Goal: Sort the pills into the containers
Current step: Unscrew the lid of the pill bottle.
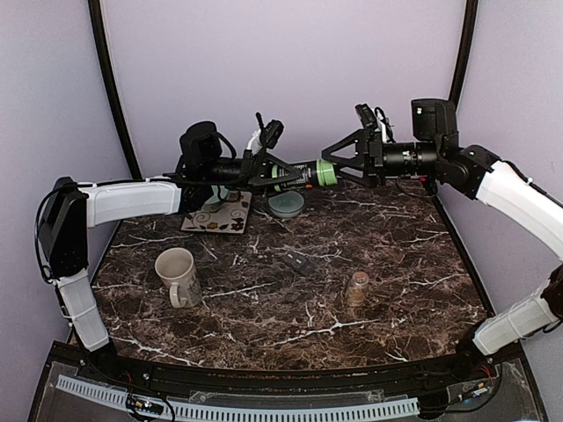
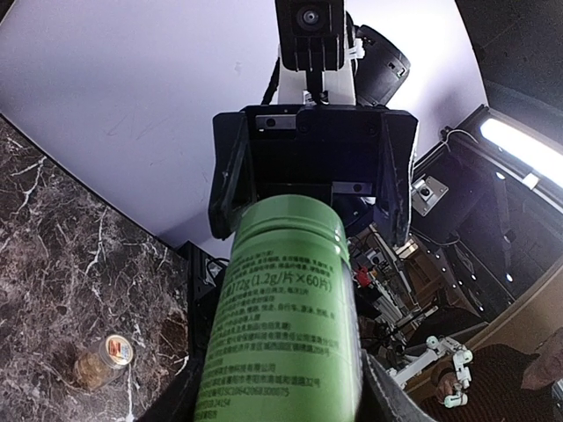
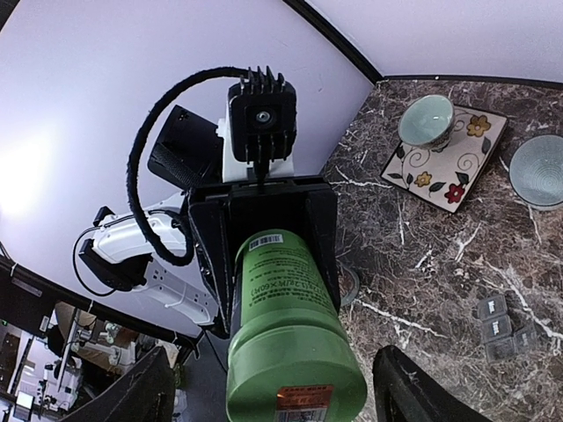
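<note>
To the left on the dark marble table (image 1: 264, 308), a cream ceramic mug (image 1: 179, 275) and a flowered square tile (image 1: 211, 216) sit untouched. Above the table's back edge, the left gripper (image 1: 283, 174) is clamped on the base end of a green plastic pill bottle (image 2: 286, 316). It holds the bottle level in the air, probably as a brace so that the other arm can twist the top off. The bottle's pale green screw cap (image 3: 297, 378) points at the right gripper (image 1: 339, 167), whose jaws stand wide on either side of the cap, around it but not visibly squeezing it. Below, a round grey-blue glass dish (image 1: 286, 204), a grey blister pack of pills (image 1: 303, 262) and a small amber glass jar (image 1: 357, 287) wait on the marble, well apart from both arms
</note>
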Motion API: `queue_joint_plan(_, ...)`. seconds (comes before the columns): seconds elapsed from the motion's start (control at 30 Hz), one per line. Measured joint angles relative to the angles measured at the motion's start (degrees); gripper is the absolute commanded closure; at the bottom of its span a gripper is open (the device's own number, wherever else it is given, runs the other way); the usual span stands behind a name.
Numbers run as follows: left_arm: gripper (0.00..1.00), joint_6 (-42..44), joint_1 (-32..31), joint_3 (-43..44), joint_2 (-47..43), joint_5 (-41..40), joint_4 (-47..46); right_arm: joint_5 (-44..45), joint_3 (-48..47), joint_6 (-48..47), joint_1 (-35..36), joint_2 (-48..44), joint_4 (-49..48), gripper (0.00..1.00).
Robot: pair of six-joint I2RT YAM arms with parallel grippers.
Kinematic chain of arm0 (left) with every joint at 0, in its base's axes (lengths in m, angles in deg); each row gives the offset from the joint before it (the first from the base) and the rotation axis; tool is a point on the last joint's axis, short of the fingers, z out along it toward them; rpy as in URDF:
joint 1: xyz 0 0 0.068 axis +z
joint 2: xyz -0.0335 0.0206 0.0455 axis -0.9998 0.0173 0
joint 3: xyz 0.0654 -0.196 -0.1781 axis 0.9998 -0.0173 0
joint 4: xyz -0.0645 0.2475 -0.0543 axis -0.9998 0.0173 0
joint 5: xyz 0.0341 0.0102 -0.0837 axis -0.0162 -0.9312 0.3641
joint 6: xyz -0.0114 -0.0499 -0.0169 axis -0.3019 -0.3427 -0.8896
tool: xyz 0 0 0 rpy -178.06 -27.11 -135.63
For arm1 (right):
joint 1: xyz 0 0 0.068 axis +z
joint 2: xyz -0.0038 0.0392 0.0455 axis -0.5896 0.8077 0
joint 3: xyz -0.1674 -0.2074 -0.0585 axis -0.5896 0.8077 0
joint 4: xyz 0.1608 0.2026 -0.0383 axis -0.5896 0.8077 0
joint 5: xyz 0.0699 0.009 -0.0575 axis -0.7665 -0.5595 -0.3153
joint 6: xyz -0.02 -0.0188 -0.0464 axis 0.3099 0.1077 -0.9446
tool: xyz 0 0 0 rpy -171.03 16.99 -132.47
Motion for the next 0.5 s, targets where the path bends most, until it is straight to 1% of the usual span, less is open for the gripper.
queue_joint_plan(0.17, 1.0, 1.2, 0.0, 0.5, 0.0, -0.1, 1.5, 0.1, 0.2, 0.2, 0.0, 0.0, 0.8, 0.25)
queue_joint_plan(0.27, 1.0, 1.6, 0.0, 1.1, 0.0, -0.1, 1.9, 0.2, 0.6, 0.2, 0.1, 0.0, 1.4, 0.29)
queue_joint_plan(0.37, 1.0, 1.7, 0.0, 1.7, 0.0, -0.1, 2.0, 0.3, 0.7, 0.1, 0.1, 0.1, 2.3, 0.39)
queue_joint_plan(0.5, 1.0, 2.0, 0.0, 1.9, 0.0, -0.2, 3.0, 0.2, 0.5, -0.3, 0.2, 0.2, 2.3, 0.61)
